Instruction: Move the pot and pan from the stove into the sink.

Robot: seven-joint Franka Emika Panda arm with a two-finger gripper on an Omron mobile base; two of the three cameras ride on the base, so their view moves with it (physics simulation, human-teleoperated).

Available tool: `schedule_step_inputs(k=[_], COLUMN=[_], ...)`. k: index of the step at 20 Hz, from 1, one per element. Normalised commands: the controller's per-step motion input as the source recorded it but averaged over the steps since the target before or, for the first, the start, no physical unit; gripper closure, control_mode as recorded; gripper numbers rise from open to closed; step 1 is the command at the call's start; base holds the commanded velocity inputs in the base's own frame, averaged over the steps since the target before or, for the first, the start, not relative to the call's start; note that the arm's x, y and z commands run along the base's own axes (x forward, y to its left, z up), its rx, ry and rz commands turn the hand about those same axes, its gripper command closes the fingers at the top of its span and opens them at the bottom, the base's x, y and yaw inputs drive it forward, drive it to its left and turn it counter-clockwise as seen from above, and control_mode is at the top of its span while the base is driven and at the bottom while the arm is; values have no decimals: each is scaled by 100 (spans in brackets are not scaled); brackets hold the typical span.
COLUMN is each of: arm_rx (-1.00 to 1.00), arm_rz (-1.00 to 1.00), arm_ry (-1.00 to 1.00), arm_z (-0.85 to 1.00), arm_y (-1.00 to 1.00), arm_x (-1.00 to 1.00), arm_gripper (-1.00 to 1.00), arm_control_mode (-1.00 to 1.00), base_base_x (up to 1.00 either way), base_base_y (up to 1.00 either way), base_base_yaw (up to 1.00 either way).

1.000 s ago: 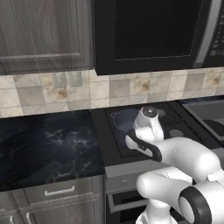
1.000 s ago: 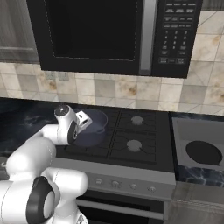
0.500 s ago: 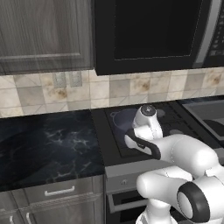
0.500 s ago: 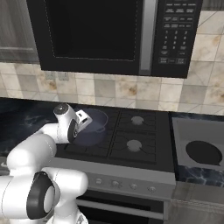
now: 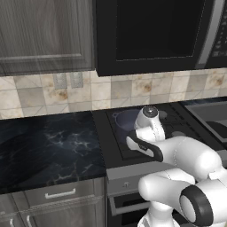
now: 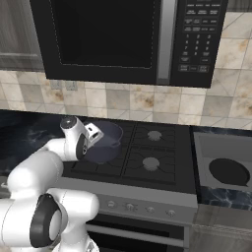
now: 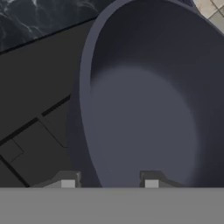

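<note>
Claw [image 7: 109,183] seen in the hand view with jaws parted, gripping nothing: one dark fingertip [image 7: 68,182] outside the wall of the pot [image 7: 148,109], the other inside the bowl and clear of the wall. Looks straight down into the blue-grey pot, with dark grates of the stove [image 7: 39,127] beside it and marbled countertop [image 7: 39,17] at the top edge. From the left base view: pot [image 5: 126,119] standing upright on the stove's [image 5: 116,144] rear left burner, partly hidden behind the white arm, next to the dark countertop [image 5: 44,142]. From the right base view: claw [image 6: 96,134] poised at the near left rim of the pot [image 6: 109,142], on the stove [image 6: 147,165] beneath a black microwave [image 6: 123,39]. Further right, well apart from the pot, the flat black pan [image 6: 229,171] lying in the grey sink [image 6: 216,145].
</note>
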Motion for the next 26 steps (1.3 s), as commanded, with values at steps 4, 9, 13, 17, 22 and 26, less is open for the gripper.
schedule_step_inputs(k=[4,9,13,17,22,26], arm_rx=[0,0,0,0,-1,-3], arm_rz=[0,0,0,2,6,8], arm_ry=[-3,0,0,0,0,0], arm_z=[41,57,67,64,46,39], arm_y=[0,0,0,0,0,0], arm_x=[0,0,0,-20,-60,-72], arm_gripper=[100,100,100,100,100,100], arm_control_mode=[-100,-100,-100,-100,-100,-100], base_base_x=[0,0,0,0,0,0], base_base_y=[0,0,0,0,0,0], base_base_yaw=[0,0,0,0,0,0])
